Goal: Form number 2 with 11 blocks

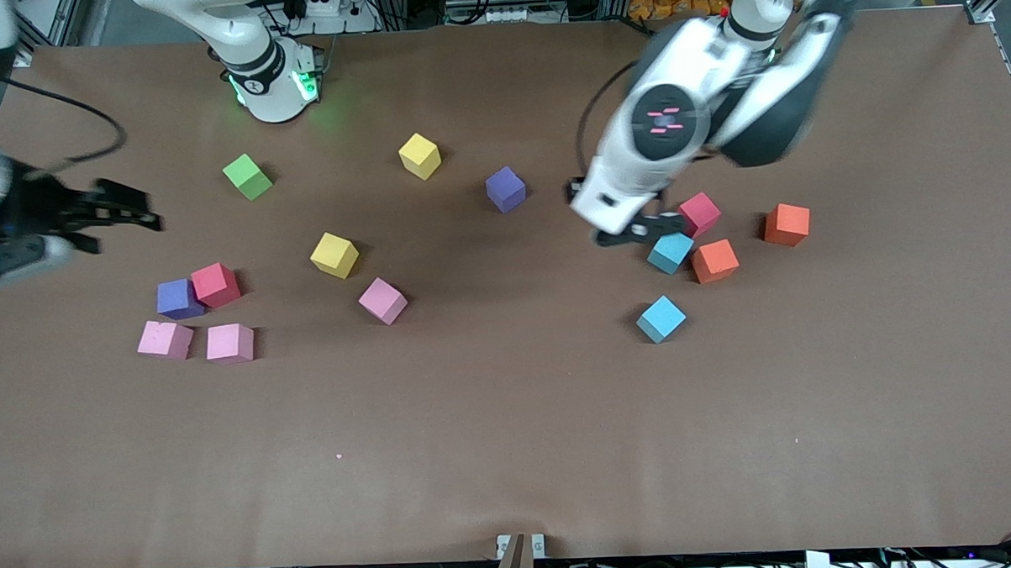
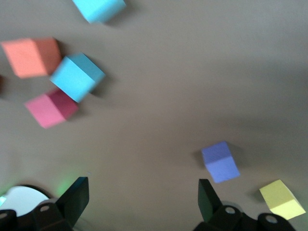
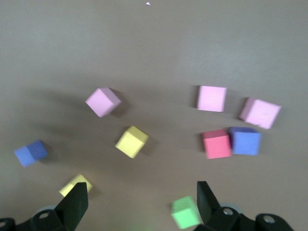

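Left tool [image 1: 638,229] spread wide and empty over a light blue block [image 1: 670,252] near the left arm's end, right tool [image 1: 124,211] likewise empty, moving; blocks [image 1: 334,255] scattered mid-worktop [image 1: 511,452], no number 2 begun, apparently lining up a first pick

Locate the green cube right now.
The green cube sits on the table toward the right arm's end, just in front of that arm's base, with a yellow cube as its nearest neighbour along that row.
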Controlling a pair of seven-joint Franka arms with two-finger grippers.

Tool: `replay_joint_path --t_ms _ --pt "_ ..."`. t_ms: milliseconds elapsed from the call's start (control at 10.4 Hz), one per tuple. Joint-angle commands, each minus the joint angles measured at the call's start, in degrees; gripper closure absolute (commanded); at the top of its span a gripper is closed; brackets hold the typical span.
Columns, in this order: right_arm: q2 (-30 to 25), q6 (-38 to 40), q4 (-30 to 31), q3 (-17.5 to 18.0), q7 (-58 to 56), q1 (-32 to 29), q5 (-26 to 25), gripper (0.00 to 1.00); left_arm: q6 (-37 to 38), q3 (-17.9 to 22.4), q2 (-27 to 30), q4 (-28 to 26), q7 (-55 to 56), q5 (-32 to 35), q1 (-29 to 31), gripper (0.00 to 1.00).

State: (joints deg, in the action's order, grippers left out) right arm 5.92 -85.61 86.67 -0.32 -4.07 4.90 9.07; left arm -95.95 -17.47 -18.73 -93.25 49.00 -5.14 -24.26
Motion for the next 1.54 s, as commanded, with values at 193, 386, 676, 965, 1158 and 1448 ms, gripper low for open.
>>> replay_joint_path --t_ms 193,386,676,965,1158,1448 --pt "-2.3 0.1 6.3 10.2 14.4 -0.7 -3.0 0.00 -6.9 0.7 -7.2 0.5 18.0 -3.6 -14.5 0.00" --pt "-5.7 -0.1 12.0 10.4 15.0 -1.0 -3.0 0.00 -14.7 0.7 -10.1 0.5 26.7 -3.7 -19.0 0.00" --pt "-6.5 0.1 16.5 11.0 22.4 -0.6 -2.9 0.00 -27.8 0.7 -15.3 0.9 39.6 -3.5 -23.7 0.00" --pt "-6.5 -0.5 19.9 11.3 23.2 -0.7 -2.9 0.00 -32.9 0.8 -18.3 0.9 53.0 -3.2 -28.1 0.00" --pt "-5.8 -1.7 20.3 11.4 27.0 -0.6 -2.8 0.00 -36.6 0.8 -19.0 0.9 59.3 -3.1 -31.2 0.00" --pt "-3.4 -12.4 24.3 11.5 33.7 0.9 -2.7 0.00 -40.5 1.1 -20.7 1.3 62.1 -2.7 -33.7 0.00"
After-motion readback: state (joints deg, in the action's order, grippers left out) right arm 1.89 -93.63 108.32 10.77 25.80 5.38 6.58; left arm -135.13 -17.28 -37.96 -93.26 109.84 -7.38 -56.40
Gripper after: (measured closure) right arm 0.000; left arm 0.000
